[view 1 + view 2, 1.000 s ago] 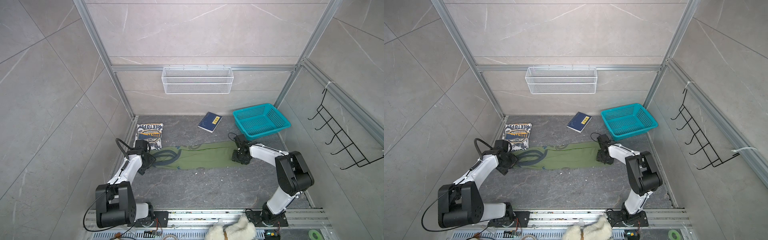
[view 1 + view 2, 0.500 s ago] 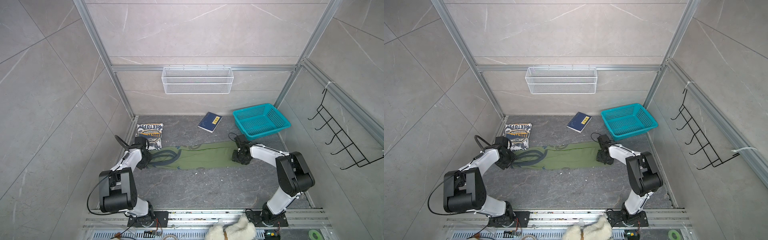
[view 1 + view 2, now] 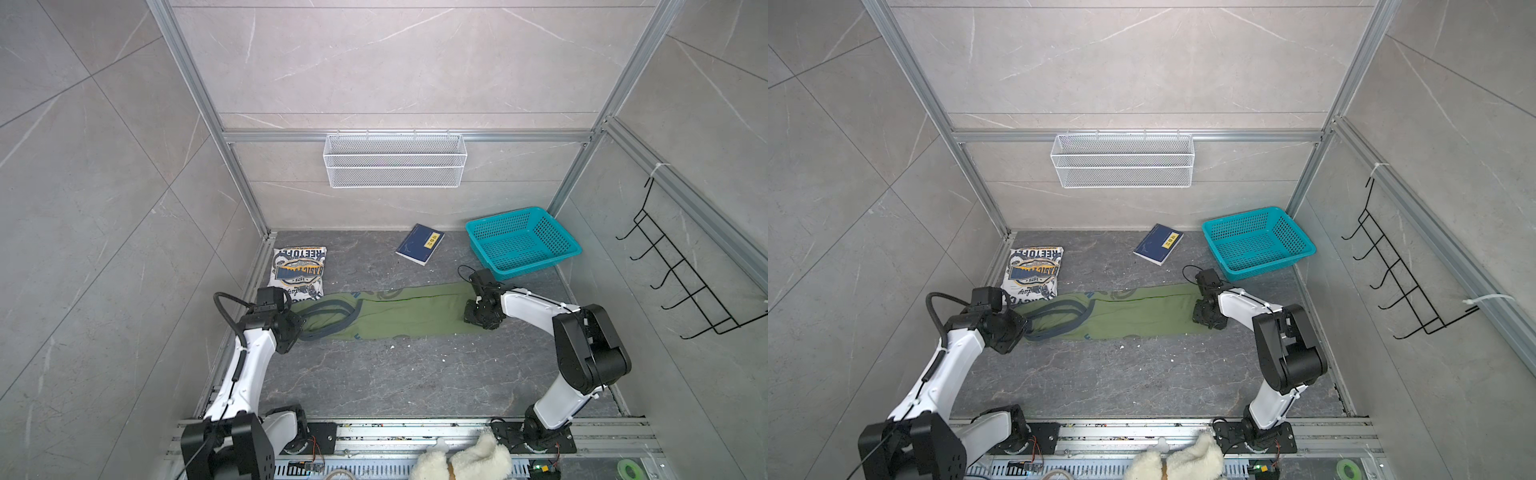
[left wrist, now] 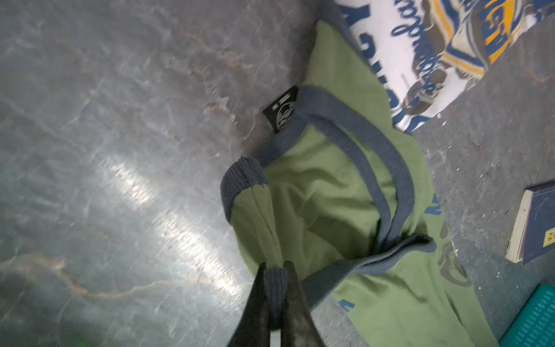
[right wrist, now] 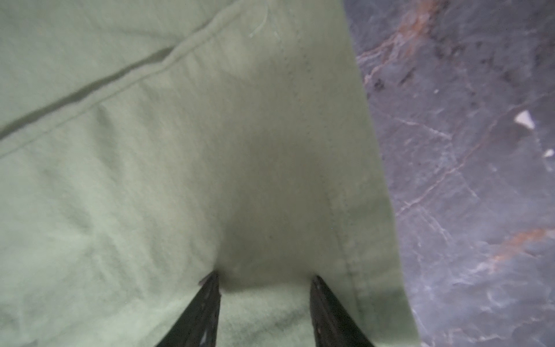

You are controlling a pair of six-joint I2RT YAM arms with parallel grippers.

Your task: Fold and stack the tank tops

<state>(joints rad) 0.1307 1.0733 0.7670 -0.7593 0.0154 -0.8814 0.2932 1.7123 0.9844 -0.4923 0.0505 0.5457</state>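
The olive green tank top (image 3: 407,316) (image 3: 1133,311) lies as a long folded strip across the dark floor in both top views. My left gripper (image 4: 275,266) is shut on a navy strap of it at the strip's left end (image 3: 293,328). My right gripper (image 5: 264,278) is open, its fingertips (image 5: 210,282) pressing down on the green cloth (image 5: 180,150) close to the hem at the strip's right end (image 3: 478,320). The white tank top (image 3: 300,272) (image 4: 420,45) lies folded, badge print up, just behind the left end and touching the green one.
A navy book (image 3: 419,249) lies behind the strip and a teal basket (image 3: 521,243) stands at the back right. A white wire shelf (image 3: 395,160) hangs on the back wall, a black hook rack (image 3: 685,282) on the right wall. A white plush thing (image 3: 461,461) sits on the front rail.
My left gripper has shut on the navy strap of the green top, and the left arm has shifted a little. The right arm has not moved.
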